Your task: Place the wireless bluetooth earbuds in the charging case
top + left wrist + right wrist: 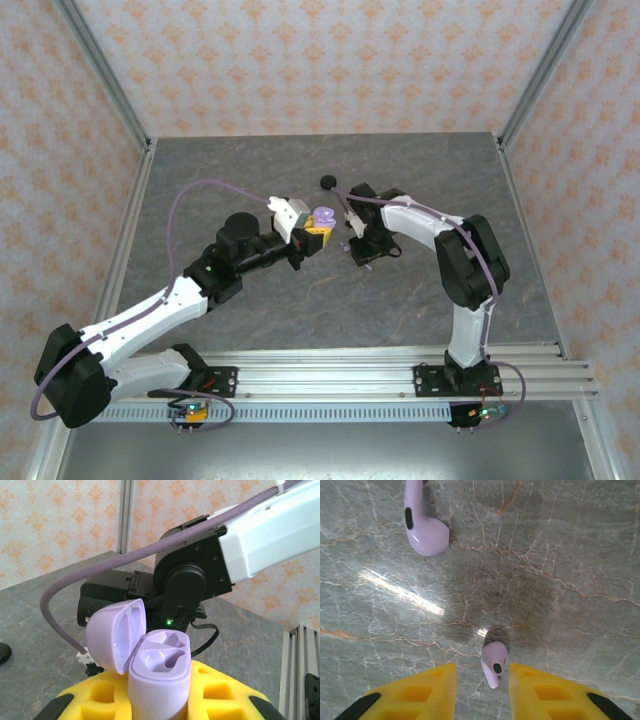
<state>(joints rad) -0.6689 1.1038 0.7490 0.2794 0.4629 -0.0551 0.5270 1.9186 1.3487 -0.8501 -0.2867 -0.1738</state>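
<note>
While the left gripper (160, 707), clamped on the charging case (157, 687), props it upright with lid (112, 635) back so its bare wells (161, 655) can take a bud, the right gripper (482, 680) hangs jaws apart astride one lavender earbud (494, 662) on the surface (560, 580), a second earbud (425, 530) lying farther ahead.

We find one earbud (494, 664) between the right fingers (422, 692), a second earbud (424, 527) ahead-left of them; the charging case (160, 675) stands between the left fingers (222, 700).
</note>
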